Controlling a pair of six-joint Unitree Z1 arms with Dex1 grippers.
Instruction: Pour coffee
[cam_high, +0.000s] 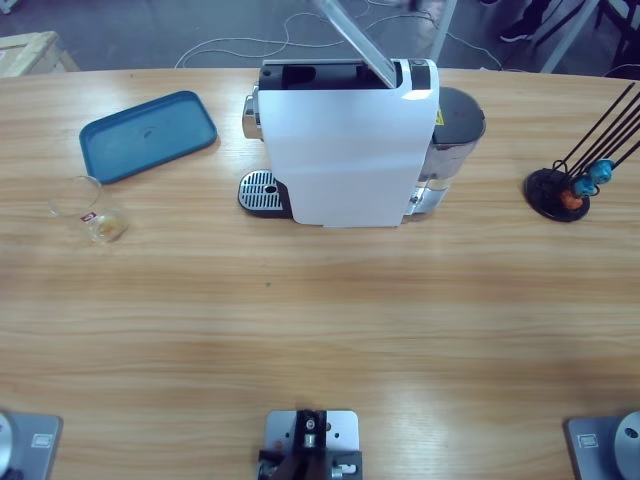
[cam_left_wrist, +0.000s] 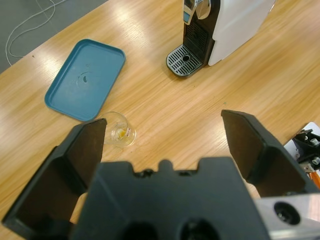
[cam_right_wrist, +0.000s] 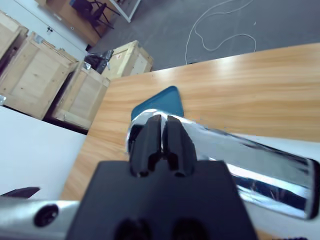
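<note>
Wooden table (cam_high: 320, 330): long, pale grain, carrying every item listed here.

Coffee machine (cam_high: 345, 145): white body, black back, standing upright at the far middle of the table; round perforated drip grate (cam_high: 260, 190) at its left foot, bare. Chrome lever (cam_high: 355, 40) raised at a slant above the top. Dark water tank (cam_high: 455, 135) on its right side.

Tray (cam_high: 148, 135): teal, rectangular with rounded corners, lying flat to the left of the machine, nothing on it.

Glass tumbler (cam_high: 90, 210): clear, on the table just in front of the tray's near-left corner, apart from it, well left of the drip grate. It stands upright on its base.

Coffee (cam_left_wrist: 121, 133): a small pale amber pool in the bottom of the tumbler.

Capsule rack (cam_high: 570, 180): black round base with thin black rods at the table's right end; blue and orange capsules (cam_high: 590, 180) low on the rods.

Left gripper (cam_left_wrist: 165, 145): jaws spread wide, holding nothing, poised high above the table with the tumbler showing just beside its left jaw; open table lies between it and the machine.

Right gripper (cam_right_wrist: 161, 142): jaws pressed together, their tips against the chrome lever.

Wooden crates (cam_right_wrist: 45, 75): on the floor beyond the table's end.
</note>
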